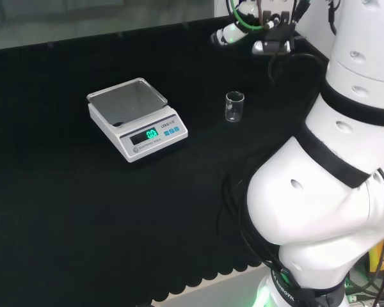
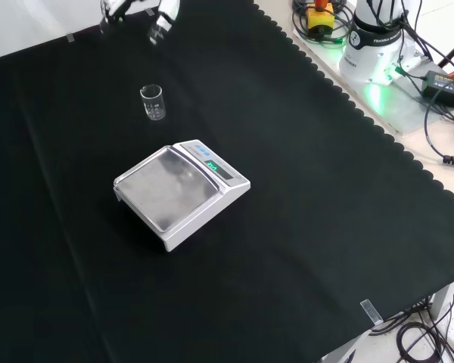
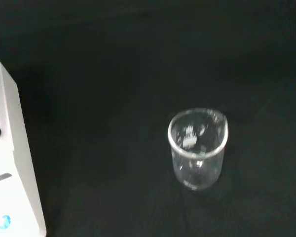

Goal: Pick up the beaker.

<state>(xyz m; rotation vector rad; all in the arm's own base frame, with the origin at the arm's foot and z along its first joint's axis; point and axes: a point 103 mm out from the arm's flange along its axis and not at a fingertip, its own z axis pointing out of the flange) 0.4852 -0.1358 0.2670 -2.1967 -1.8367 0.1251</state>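
Beaker [image 1: 235, 107]: small, clear, upright on the black cloth of the table [image 1: 64, 224]; looks empty; in the head view at about 3 o'clock from the scale [image 1: 137, 119], apart from it; in the front view at about 12 o'clock from the scale.
Hand [image 1: 269, 39]: up in the air, at about 1 o'clock from the beaker in the head view, well apart from it; in the front view near the top edge, at about 12 o'clock from the beaker. Holding nothing; fingers spread.
Step in hand: approach, nothing grasped yet.
How to do it well: bring down beside the glass, not onto the rim; set fingers on one side of the wall and thumb on the other, around mid-height; close only once both sides are bracketed; lift straight up.
Risk: light glass likely to tip or skid if nudged by one side first; scale close enough to keep clear of.
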